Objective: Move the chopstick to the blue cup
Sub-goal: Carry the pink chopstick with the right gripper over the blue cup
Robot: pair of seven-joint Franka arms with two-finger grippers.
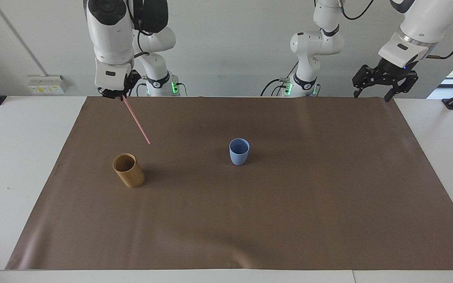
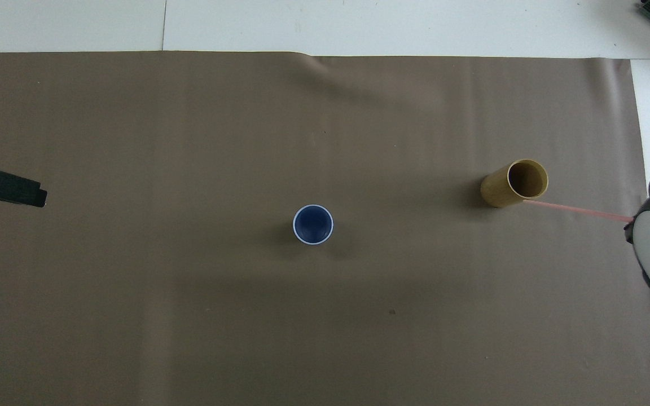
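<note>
Hanging slantwise from the right gripper, whose fingertips were pinched shut on its top end, the thin pale pink chopstick was in the air, clear of the tan bamboo-looking cylindrical cup. The small light-blue tapered cup stood mid-mat. The left gripper waited with fingers spread, holding nothing. Tilted so, the stick's tip could catch the blue cup's rim and topple it.

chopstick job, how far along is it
Done: the thin pale pink chopstick is out of the tan bamboo cylinder cup. In hand: the right hand holds it tilted in the air. Left: carry it to the small light-blue cup, which looks empty. The left hand waits open.
</note>
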